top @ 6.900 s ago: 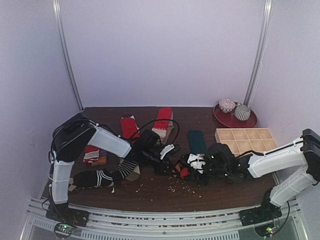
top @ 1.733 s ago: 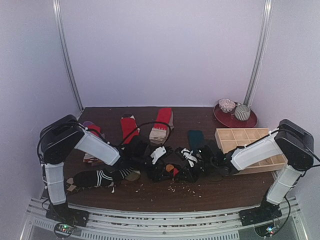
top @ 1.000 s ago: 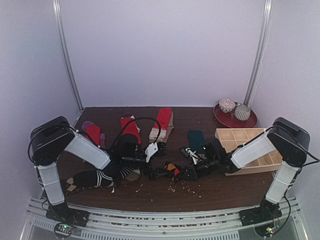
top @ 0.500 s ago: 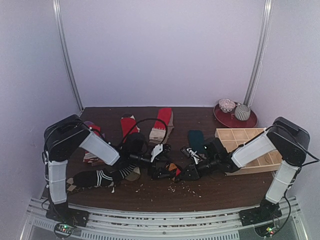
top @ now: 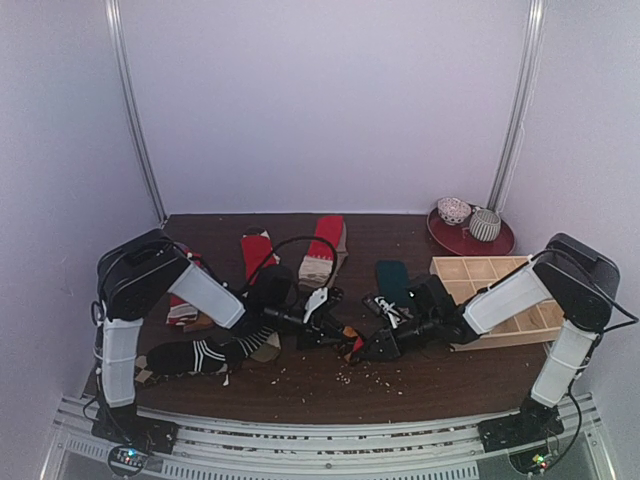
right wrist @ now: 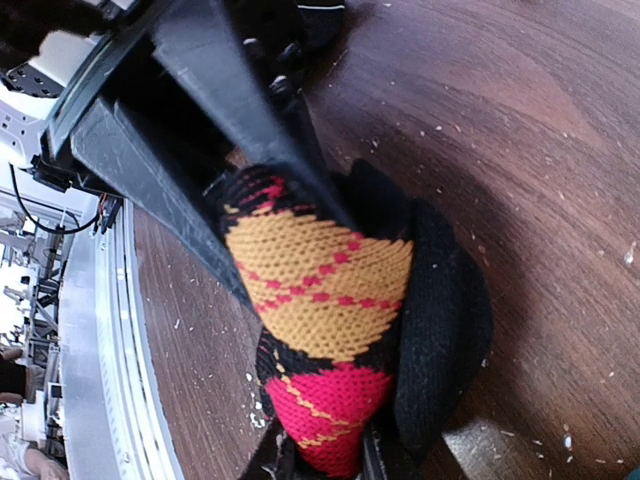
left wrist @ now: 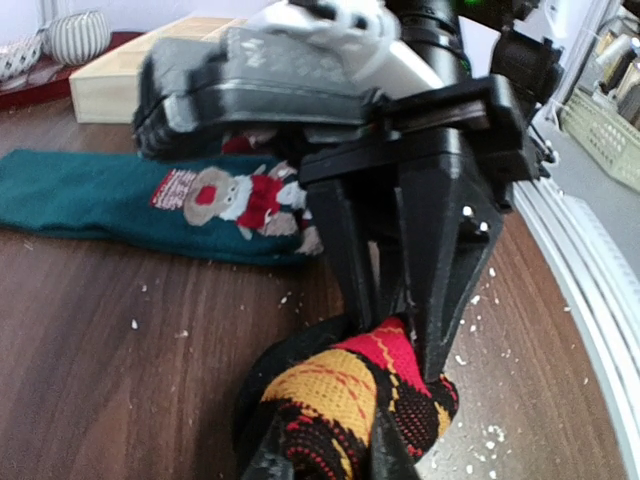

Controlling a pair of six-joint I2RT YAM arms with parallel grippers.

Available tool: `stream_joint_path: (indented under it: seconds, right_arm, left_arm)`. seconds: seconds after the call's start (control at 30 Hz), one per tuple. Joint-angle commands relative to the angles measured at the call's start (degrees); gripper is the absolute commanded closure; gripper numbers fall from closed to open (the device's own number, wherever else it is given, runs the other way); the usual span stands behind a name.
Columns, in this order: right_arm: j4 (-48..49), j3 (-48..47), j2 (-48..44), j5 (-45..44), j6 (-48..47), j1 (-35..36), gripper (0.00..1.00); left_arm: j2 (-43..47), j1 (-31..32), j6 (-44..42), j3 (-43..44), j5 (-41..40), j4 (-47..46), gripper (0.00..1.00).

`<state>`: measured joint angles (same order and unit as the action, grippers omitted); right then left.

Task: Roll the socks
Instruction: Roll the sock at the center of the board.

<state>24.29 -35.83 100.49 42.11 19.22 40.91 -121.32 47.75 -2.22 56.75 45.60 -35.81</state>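
Observation:
The black sock with orange and red argyle diamonds (top: 351, 343) is bunched into a ball at the table's middle front. My left gripper (top: 337, 333) and right gripper (top: 366, 349) meet on it from opposite sides. In the left wrist view my left gripper (left wrist: 325, 452) is shut on the argyle sock (left wrist: 340, 395), and the right gripper's fingers (left wrist: 440, 250) pinch its far end. In the right wrist view my right gripper (right wrist: 325, 462) is shut on the sock's red tip (right wrist: 320, 290), with the black cuff folded round its right side.
A dark teal monkey sock (top: 392, 281) (left wrist: 150, 200) lies behind the grippers. Red-and-beige socks (top: 322, 250) lie at the back. A striped sock (top: 200, 355) and a red-and-purple one (top: 185, 306) lie left. A wooden compartment tray (top: 495, 281) and a red plate (top: 447, 239) holding bowls stand right.
My left gripper has risen a little, still close up to the right gripper. The argyle sock is still bunched between the grippers, but is now held by both.

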Motion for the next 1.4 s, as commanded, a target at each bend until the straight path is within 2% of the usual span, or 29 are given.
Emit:
stream_joint_path:
  seconds: [0.0, 0.13, 0.27, 0.53, 0.7, 1.0, 1.37]
  right_arm:
    - [-16.91, 2.91, 5.11, -5.31, -1.05, 0.32, 0.82]
    - [-18.1, 1.46, 4.23, -6.67, -1.43, 0.31, 0.81]
    - [-21.05, -1.11, 1.63, -9.23, -2.7, 0.32, 0.74]
    - [-28.83, -7.76, -7.75, -14.75, -5.84, 0.32, 0.57]
    - [-31.29, -10.88, -12.28, -16.06, -7.5, 0.32, 0.38]
    - [-37.9, -16.85, -5.91, -10.52, -9.58, 0.32, 0.19]
    - [-33.81, -19.88, 1.3, -8.82, -6.73, 0.32, 0.18]
  left_arm:
    - [-2.9, 0.39, 1.17, 1.83, 0.96, 2.6, 1.0]
    - [-4.03, 0.33, 3.69, 1.88, -5.26, 7.16, 1.0]
    - [-4.74, 0.35, 6.58, 0.21, -11.33, 11.42, 1.0]
    - [-4.39, 0.33, 9.09, -5.47, -16.01, 10.95, 1.0]
    - [-4.14, 0.34, 8.46, -5.45, -16.48, 11.35, 1.0]
    - [-4.37, 0.33, 8.12, -5.42, -16.64, 11.21, 1.0]
    - [-4.47, 0.36, 7.81, -5.09, -16.49, 11.35, 1.0]
